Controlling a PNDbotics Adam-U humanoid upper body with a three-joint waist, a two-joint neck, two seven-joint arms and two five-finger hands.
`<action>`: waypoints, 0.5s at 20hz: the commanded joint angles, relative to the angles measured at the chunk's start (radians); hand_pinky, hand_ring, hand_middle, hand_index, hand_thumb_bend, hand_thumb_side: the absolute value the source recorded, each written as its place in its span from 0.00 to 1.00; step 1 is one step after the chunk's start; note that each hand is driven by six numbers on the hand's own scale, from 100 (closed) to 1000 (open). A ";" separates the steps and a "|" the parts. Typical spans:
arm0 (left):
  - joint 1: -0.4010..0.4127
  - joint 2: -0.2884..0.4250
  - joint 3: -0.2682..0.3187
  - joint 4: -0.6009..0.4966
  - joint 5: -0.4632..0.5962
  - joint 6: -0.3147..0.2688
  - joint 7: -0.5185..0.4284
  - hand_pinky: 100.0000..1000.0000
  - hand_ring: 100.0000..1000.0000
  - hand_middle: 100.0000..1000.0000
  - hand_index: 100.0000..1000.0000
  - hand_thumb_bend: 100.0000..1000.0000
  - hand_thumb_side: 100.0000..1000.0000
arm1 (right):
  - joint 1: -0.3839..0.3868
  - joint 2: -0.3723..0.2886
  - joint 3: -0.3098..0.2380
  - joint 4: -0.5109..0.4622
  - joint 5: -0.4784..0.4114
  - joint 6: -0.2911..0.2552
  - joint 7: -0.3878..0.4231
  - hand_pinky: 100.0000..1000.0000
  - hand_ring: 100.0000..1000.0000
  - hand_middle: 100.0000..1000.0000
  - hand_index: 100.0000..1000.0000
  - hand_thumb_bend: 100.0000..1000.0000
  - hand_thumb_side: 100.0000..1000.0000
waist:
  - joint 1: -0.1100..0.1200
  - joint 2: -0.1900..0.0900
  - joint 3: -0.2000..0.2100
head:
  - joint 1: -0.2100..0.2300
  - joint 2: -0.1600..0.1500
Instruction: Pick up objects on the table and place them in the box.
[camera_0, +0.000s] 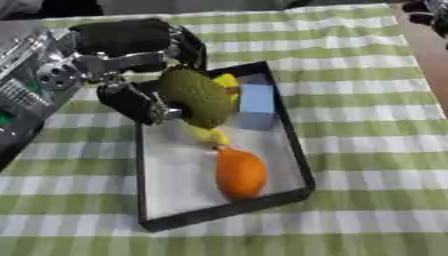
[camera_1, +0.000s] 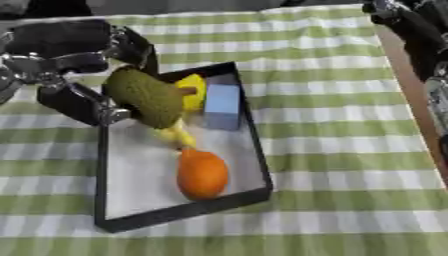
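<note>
Tabletop (camera_0: 367, 60) under green-and-white checked cloth; black-walled box (camera_0: 296, 150) at centre. Left hand (camera_0: 131, 97) above the box's far-left corner, fingers (camera_0: 140, 105) curled round a bumpy green fruit (camera_0: 197, 97), held just over the interior. Below the fingers, inside the box: orange fruit (camera_0: 241, 172), yellow pieces (camera_0: 210, 135), and just beyond the green fruit, a blue block (camera_0: 256, 98). Green fruit likely stiff, rough-skinned, grippy, probably light; best held across its middle. Right hand partly visible at the top-right edge.
</note>
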 joint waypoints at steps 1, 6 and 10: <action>-0.011 -0.015 -0.005 -0.028 -0.001 0.057 -0.028 0.68 0.63 0.55 0.59 0.00 0.00 | -0.014 -0.022 -0.008 -0.007 0.007 -0.002 0.002 0.86 0.76 0.67 0.79 0.00 0.42 | 0.008 -0.039 -0.002 | -0.004 0.006; 0.014 -0.038 -0.042 0.008 -0.050 0.087 -0.056 0.68 0.64 0.56 0.61 0.00 0.00 | -0.014 -0.019 -0.007 -0.006 0.008 -0.001 0.002 0.86 0.76 0.67 0.79 0.00 0.43 | 0.010 -0.037 -0.005 | -0.006 0.006; 0.029 -0.061 -0.061 0.073 -0.099 0.055 -0.055 0.69 0.64 0.57 0.62 0.00 0.00 | -0.014 -0.017 -0.007 -0.005 0.009 0.000 0.002 0.86 0.76 0.67 0.79 0.00 0.43 | 0.010 -0.035 -0.008 | -0.006 0.008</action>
